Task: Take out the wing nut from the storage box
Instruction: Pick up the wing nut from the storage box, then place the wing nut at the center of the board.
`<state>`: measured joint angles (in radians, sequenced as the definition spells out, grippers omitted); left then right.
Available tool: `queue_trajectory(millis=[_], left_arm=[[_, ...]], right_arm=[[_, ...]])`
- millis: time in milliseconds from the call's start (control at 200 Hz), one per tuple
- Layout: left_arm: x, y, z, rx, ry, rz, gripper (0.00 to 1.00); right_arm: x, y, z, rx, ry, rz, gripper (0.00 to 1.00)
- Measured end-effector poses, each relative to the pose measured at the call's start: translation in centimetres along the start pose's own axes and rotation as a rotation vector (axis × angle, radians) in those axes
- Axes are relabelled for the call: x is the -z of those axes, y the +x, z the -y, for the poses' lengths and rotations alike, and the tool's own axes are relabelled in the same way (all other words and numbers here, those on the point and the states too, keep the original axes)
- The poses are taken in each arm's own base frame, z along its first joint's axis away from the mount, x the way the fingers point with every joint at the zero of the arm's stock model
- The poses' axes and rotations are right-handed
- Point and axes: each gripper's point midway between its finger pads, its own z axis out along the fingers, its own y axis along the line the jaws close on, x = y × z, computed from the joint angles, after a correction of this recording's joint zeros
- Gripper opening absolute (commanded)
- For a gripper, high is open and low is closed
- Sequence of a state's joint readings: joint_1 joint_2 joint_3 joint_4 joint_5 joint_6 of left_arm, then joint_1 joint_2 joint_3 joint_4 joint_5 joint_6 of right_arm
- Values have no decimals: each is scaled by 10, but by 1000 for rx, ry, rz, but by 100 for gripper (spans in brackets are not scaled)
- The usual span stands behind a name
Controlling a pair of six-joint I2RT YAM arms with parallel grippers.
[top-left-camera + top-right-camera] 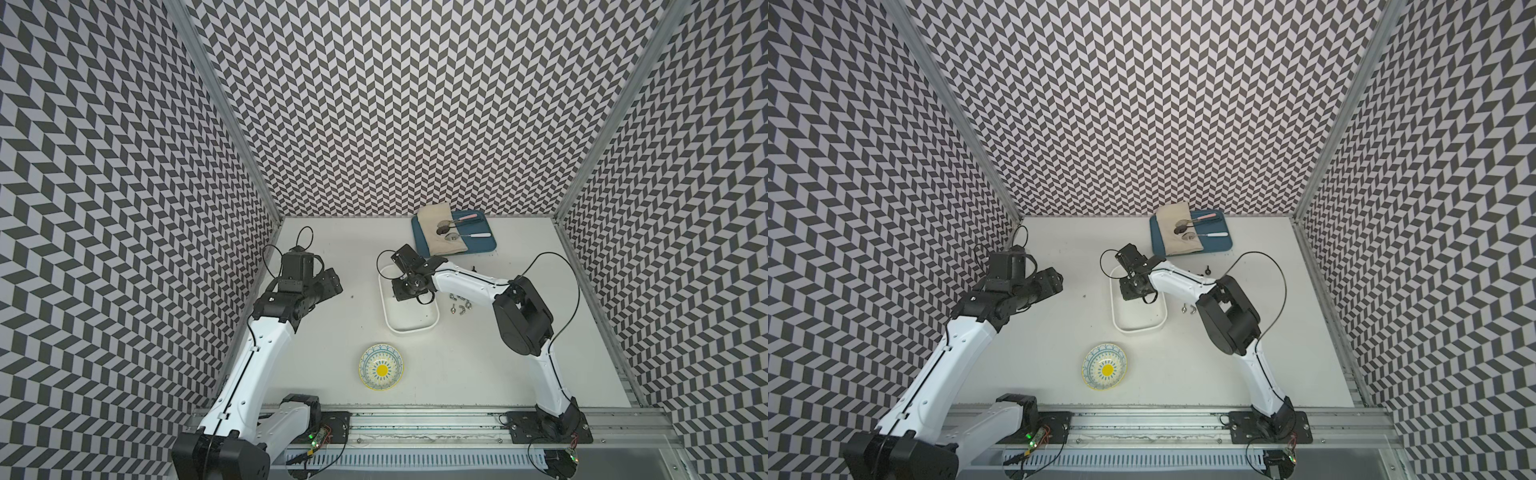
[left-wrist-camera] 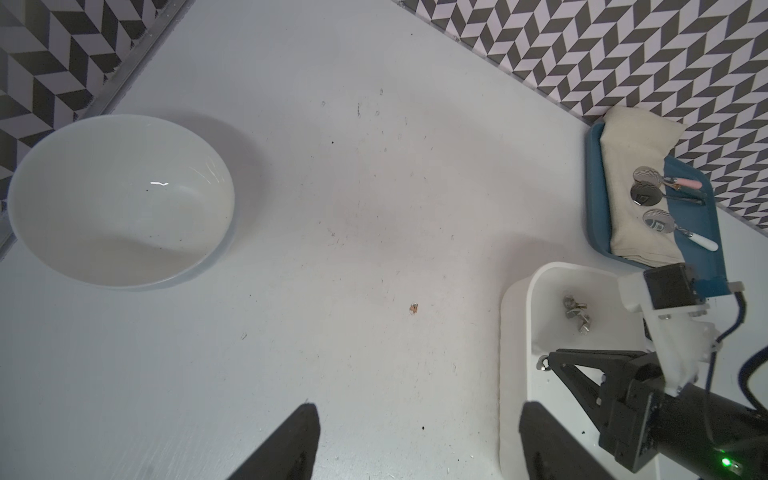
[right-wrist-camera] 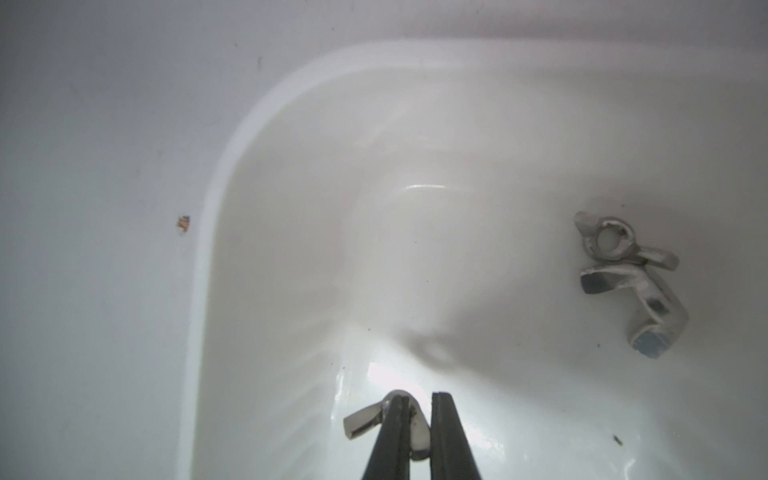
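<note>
One wing nut (image 3: 418, 433) in right pincer (image 3: 417, 401)

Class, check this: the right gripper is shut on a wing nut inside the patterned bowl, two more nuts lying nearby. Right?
Wrong container: the right gripper is shut on a wing nut inside the storage box, two more nuts lying nearby; the right wrist view shows it.

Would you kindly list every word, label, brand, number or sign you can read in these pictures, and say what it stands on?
No text can be read anywhere.
The storage box, wing nuts, white bowl, patterned bowl and blue tray bear no lettering.
A tiny white mark on the left arm is too small to read.
The spoons show only patterns, no legible letters.
</note>
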<state>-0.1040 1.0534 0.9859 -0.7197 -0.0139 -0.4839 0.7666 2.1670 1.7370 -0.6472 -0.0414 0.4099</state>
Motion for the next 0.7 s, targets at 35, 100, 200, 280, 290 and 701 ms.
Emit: queue_trajectory(millis=[35, 100, 200, 280, 290, 701], left_arm=[[0, 0, 0, 0, 1, 0, 80], [0, -1, 0, 0, 1, 1, 80], [2, -3, 1, -1, 3, 6, 80], [2, -3, 2, -1, 5, 8, 80], [2, -3, 2, -1, 5, 8, 80], [2, -4, 2, -3, 6, 9, 80]], right_arm=[[7, -4, -1, -5, -8, 11, 6], [23, -14, -1, -15, -25, 40, 6], [53, -32, 6, -39, -44, 96, 6], [79, -43, 23, -72, -49, 140, 6], [82, -44, 26, -78, -48, 145, 7], [112, 33, 199, -356, 162, 82, 6]])
